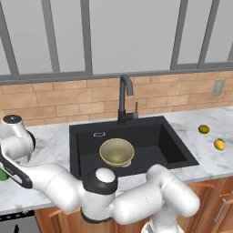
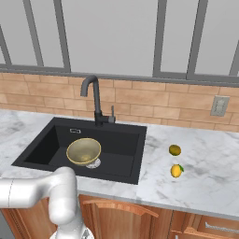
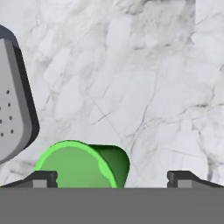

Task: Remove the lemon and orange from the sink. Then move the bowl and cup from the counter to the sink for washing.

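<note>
The end effector (image 3: pixel 112 178) hangs with its two tips spread wide apart over the marble tabletop (image 3: pixel 144 87), gripping nothing, and the green cup (image 3: pixel 83 164) stands between the tips, closer to the left one, beside a grey perforated object (image 3: pixel 13 118) at the hand view's left edge. In the left base view the cup (image 1: pixel 2 175) is a green sliver at the tabletop's far left edge, well apart from the sink (image 1: pixel 173 145). The bowl (image 1: pixel 117 152) sits upright in the black sink near its front wall, partly over the drain (image 2: pixel 93 164), while the orange (image 2: pixel 175 150) and the lemon (image 2: pixel 176 171) lie on the tabletop right of the sink, the lemon nearer the front edge.
</note>
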